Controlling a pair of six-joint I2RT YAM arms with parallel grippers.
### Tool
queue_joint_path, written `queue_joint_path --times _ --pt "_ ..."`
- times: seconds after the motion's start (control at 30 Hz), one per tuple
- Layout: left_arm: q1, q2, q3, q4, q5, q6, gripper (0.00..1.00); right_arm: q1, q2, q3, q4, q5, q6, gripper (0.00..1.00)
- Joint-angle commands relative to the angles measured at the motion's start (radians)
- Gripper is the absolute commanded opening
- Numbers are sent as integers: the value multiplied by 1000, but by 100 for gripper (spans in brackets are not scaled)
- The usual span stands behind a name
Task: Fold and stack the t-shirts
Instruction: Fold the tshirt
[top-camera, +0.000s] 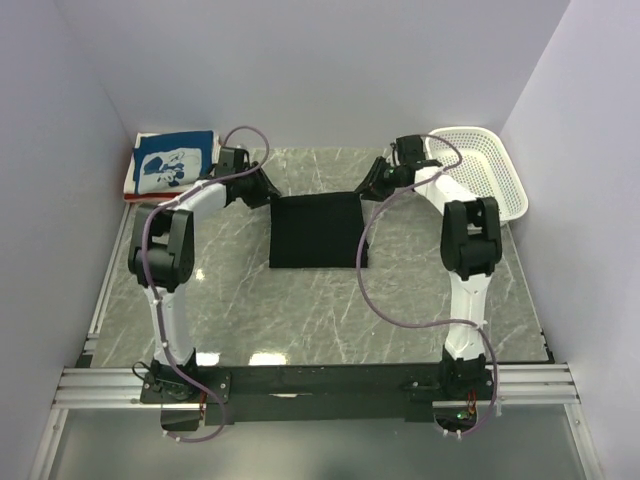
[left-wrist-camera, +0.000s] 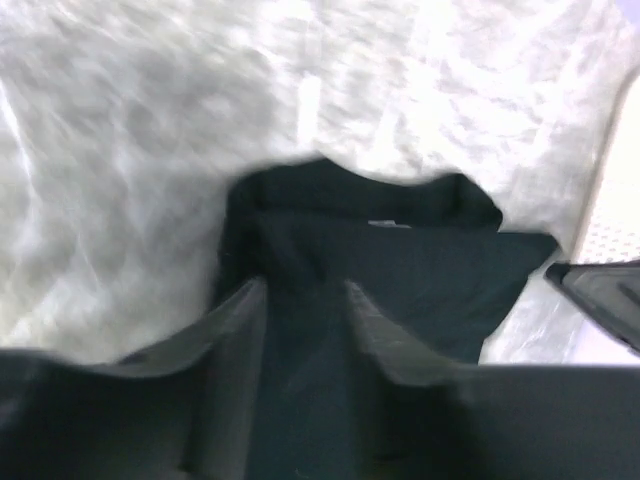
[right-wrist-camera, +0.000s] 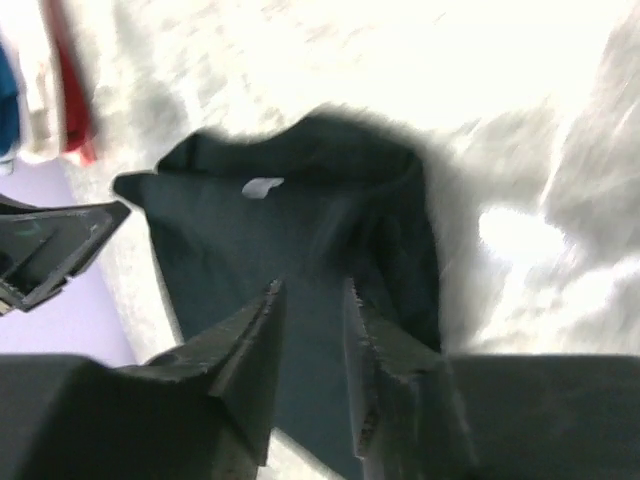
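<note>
A black t-shirt (top-camera: 315, 230) lies folded into a rectangle in the middle of the marble table (top-camera: 300, 310). My left gripper (top-camera: 262, 186) hangs at its far left corner and my right gripper (top-camera: 376, 184) at its far right corner. In the left wrist view the left gripper (left-wrist-camera: 305, 290) is open just above the black t-shirt (left-wrist-camera: 400, 270), whose small neck label (left-wrist-camera: 390, 223) shows. The right gripper (right-wrist-camera: 312, 288) is open too, over the same black t-shirt (right-wrist-camera: 230, 240) and label (right-wrist-camera: 262, 187). Neither one pinches the cloth. A folded stack with a blue white-printed shirt (top-camera: 172, 163) on top sits at the far left.
A white perforated basket (top-camera: 482, 172) stands at the far right corner, close behind the right arm. The stack's red edge (right-wrist-camera: 75, 90) shows in the right wrist view. White walls close in the table on three sides.
</note>
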Motion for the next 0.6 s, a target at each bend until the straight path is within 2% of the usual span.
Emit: queue_joint_path --times 0.0,0.07,0.13,0.27,0.4,0.57 --pt "43 53 123 69 110 32 52 -19 57 119 -45 -22 -8 41" --pt "53 41 149 60 107 69 58 -17 43 112 -54 21 -23 48" --pt "63 13 148 33 79 69 63 -17 -11 50 -40 57 -40 50" --pt "66 -105 37 45 56 44 63 -14 -138 -103 10 117 -54 52" --pt "46 -210 -133 89 52 44 73 32 -288 -270 41 194 -80 56" --pt "-9 -279 -196 78 29 64 65 110 -360 -372 98 184 -63 49"
